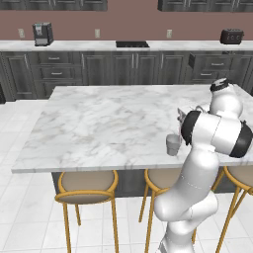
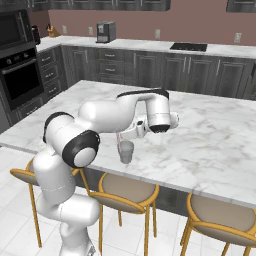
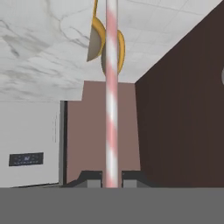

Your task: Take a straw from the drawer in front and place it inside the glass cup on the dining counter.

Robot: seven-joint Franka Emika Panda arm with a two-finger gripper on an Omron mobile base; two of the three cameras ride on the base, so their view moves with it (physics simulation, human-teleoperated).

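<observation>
Your straw (image 3: 111, 100) is a thin stick banded pale pink and white, and it runs straight up the hand view, pinched at its lower end between the closed fingertips of the gripper (image 3: 112, 178). In the right base view the hand hangs just above the glass cup (image 2: 126, 151), which stands near the front edge of the dining counter (image 2: 210, 135) (small, greyish, translucent). You look to be at the placing step: line the straw over the rim, lower it in, then release.
</observation>
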